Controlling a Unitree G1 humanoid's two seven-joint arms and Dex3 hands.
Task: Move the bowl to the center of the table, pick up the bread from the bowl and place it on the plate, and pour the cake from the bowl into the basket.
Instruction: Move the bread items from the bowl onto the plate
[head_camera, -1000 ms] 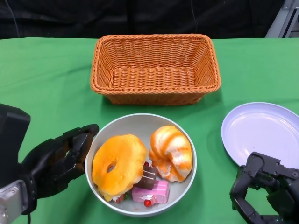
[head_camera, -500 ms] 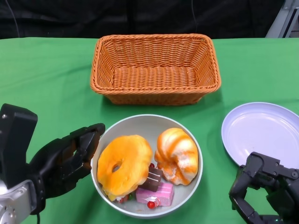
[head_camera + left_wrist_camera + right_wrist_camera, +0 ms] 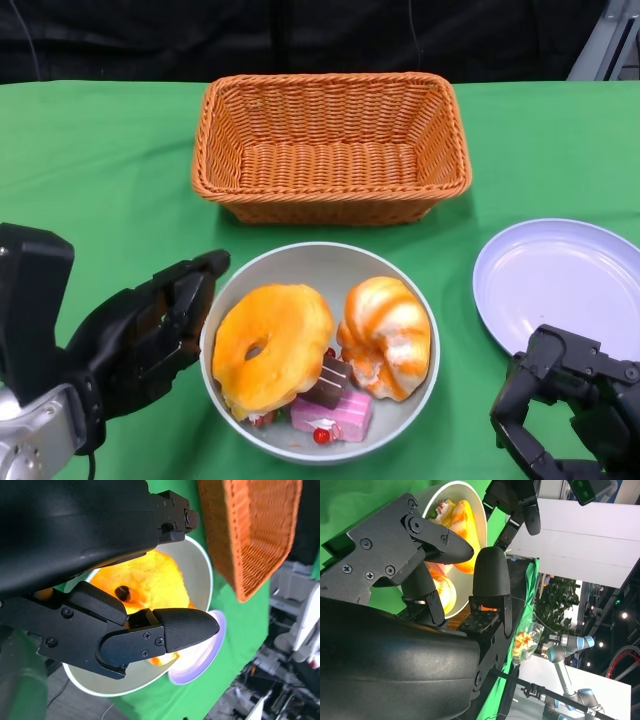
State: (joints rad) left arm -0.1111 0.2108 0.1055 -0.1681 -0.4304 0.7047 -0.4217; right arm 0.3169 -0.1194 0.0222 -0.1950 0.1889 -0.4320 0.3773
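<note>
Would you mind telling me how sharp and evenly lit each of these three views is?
Head view: sharp, evenly lit, with soft shadows under the bowl and basket. Right wrist view: the right hand fills the frame, dark against a bright background. Left wrist view: the left hand is dark and the bread glows overexposed.

Green table [image 3: 100, 160] under black backdrop [image 3: 300, 35].

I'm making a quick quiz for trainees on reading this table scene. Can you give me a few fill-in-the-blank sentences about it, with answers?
1. The wicker basket holds ____.
2. The ring-shaped bread lies in the ____.
3. The white plate sits on the robot's ____ side.
4. The left robot hand is beside the rim of the bowl on the robot's ____ side.

Answers: nothing; bowl; right; left
</note>
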